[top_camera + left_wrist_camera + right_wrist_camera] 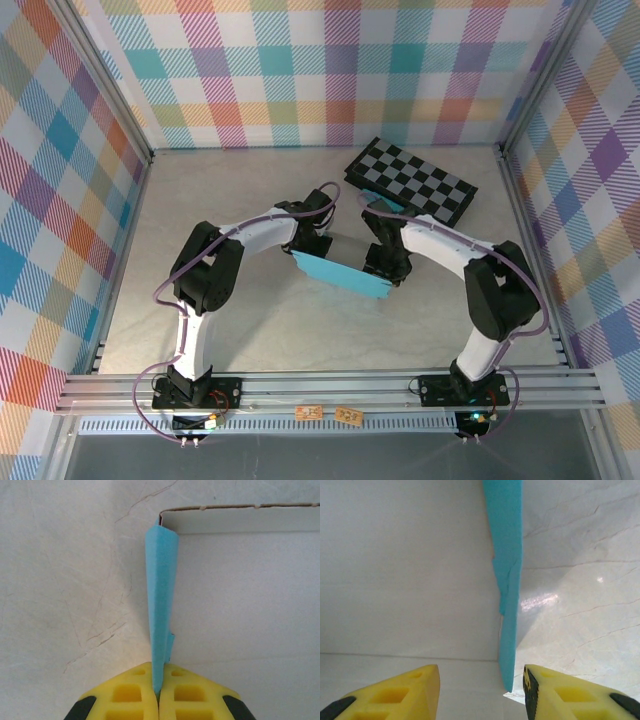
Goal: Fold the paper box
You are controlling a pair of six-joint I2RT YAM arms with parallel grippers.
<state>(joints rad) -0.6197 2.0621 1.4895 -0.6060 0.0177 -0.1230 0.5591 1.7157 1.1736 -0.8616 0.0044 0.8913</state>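
Note:
The paper box (338, 274) is a teal-blue card sheet with a grey-white inner side, held between the two arms at the table's centre. My left gripper (158, 696) is shut on the box's upright teal side wall (161, 590), with the white inside (245, 595) spread to the right. My right gripper (481, 690) stands open astride the opposite teal side wall (507, 580). That wall hangs free in the gap and touches neither of the yellow fingertips (415, 687). The white inside (405, 570) lies to its left.
A black-and-grey checkerboard (412, 180) lies at the back right, just beyond the right arm. Plaid walls enclose the table on three sides. Bare table surface (200, 210) stretches to the left and toward the front.

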